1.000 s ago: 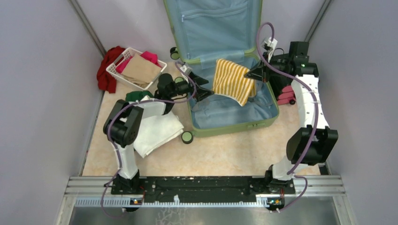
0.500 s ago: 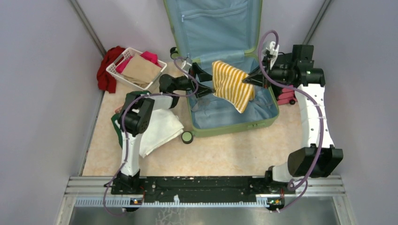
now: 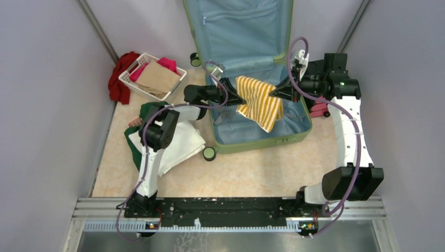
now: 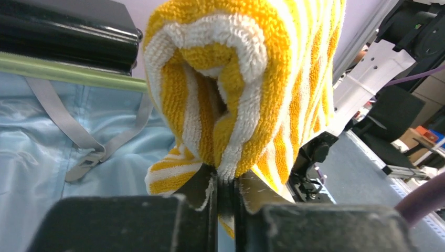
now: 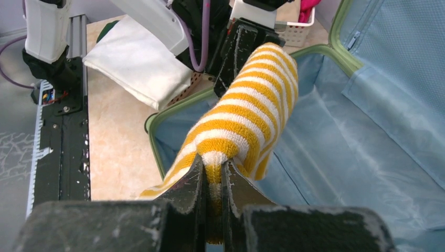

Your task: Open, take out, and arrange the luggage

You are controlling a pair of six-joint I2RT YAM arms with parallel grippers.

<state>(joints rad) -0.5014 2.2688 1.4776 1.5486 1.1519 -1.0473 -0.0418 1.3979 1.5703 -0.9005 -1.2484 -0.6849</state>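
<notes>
Open suitcase (image 3: 246,128) at 12 o'clock on the bench (image 3: 246,170), green shell flat, light blue lining facing up. Lid upright at the far side, zip pocket showing. One wheel (image 3: 209,153) at the shell's 7 o'clock corner, another (image 3: 195,59) by the hinge at 10 o'clock.

Yellow-and-white striped towel (image 3: 258,100) lifted above the open shell, strung between both arms, lower end drooping toward 5 o'clock. Can't tell whether that end touches the lining.

Left claw (image 3: 239,98) clenched on the towel's 9 o'clock edge. In the left wrist view, fingers (image 4: 199,191) pressed together with terry pinched between them and towel bunched into a roll right in front.

Right claw (image 3: 272,93) clenched on the 3 o'clock edge. In the right wrist view, a fold of stripes squeezed between narrow jaws, the rest arching away toward the left arm.

Outside the suitcase:
- White basket (image 3: 127,79) at 10 o'clock, tan cloth (image 3: 157,77) on top, pink cloth (image 3: 168,64) at its far end.
- Red cloth (image 3: 118,86) heaped just beside the basket at 9 o'clock of it, against the wall.
- Folded white towel (image 3: 178,147) at 9 o'clock, under the left arm.
- Dark green cloth (image 3: 130,137) partly under it.
- Small pink-and-black cases (image 3: 318,109) at 3 o'clock of the shell, mostly hidden by the right arm.
</notes>
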